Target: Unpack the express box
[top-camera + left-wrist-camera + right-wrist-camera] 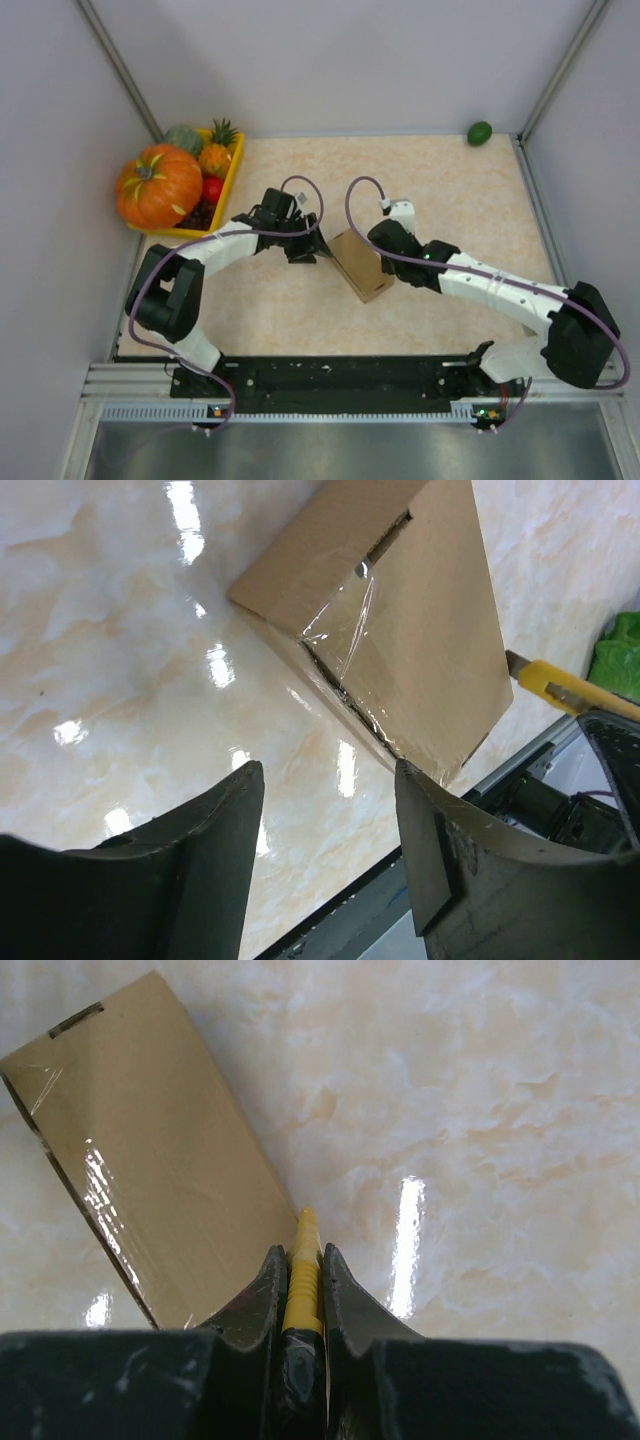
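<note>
Cardboard sits at the middle of the overhead view: the express box (362, 265) lies slanted on the marbled table (470, 190), between the two arms. The left gripper (305, 247) is just beside its upper-left end, and the right gripper (383, 243) reaches over its right side. A yellow fruit tray (229, 190) with a pumpkin (158, 186) stands at the far left corner.

From the left wrist, the left gripper (328, 780) has its fingers apart with nothing between them. The box (410, 630) lies ahead, clear tape (345, 630) across its closed seam. A yellow utility knife (558, 686) shows past its right corner.

From the right wrist, the right gripper (301, 1260) is clamped on the utility knife (303, 1278). The knife's tip points at the long edge of the box (150, 1160), and I cannot tell whether it touches.
</note>
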`<act>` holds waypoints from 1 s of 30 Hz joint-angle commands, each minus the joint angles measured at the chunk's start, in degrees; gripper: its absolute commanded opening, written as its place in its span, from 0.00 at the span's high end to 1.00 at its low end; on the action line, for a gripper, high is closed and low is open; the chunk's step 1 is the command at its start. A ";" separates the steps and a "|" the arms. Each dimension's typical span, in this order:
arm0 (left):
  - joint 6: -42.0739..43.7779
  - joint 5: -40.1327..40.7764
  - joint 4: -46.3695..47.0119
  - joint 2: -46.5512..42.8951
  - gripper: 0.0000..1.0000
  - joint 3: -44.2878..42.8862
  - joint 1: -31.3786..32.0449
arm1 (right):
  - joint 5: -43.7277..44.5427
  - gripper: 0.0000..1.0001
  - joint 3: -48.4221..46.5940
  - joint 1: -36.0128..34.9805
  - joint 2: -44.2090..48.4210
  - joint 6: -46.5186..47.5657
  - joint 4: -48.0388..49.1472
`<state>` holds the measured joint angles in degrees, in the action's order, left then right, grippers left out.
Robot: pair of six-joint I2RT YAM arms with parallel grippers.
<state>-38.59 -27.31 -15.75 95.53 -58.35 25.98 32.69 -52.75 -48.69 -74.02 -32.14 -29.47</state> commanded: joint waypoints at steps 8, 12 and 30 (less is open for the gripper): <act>-1.23 14.47 -8.15 -13.60 0.46 5.17 -0.84 | -12.55 1.00 -6.65 -5.97 -2.62 -2.31 0.21; -1.31 18.16 -9.74 -17.73 0.46 7.01 -1.37 | -14.40 1.00 -9.12 -9.32 -7.18 -2.40 3.44; 0.97 4.22 -7.65 -31.01 0.54 16.33 -1.11 | -13.69 1.00 -19.40 -6.17 -8.58 7.52 11.52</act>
<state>-39.42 -14.50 -29.08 66.22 -43.46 24.40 20.69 -66.70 -58.11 -79.09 -30.37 -25.54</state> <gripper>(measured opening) 0.472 0.086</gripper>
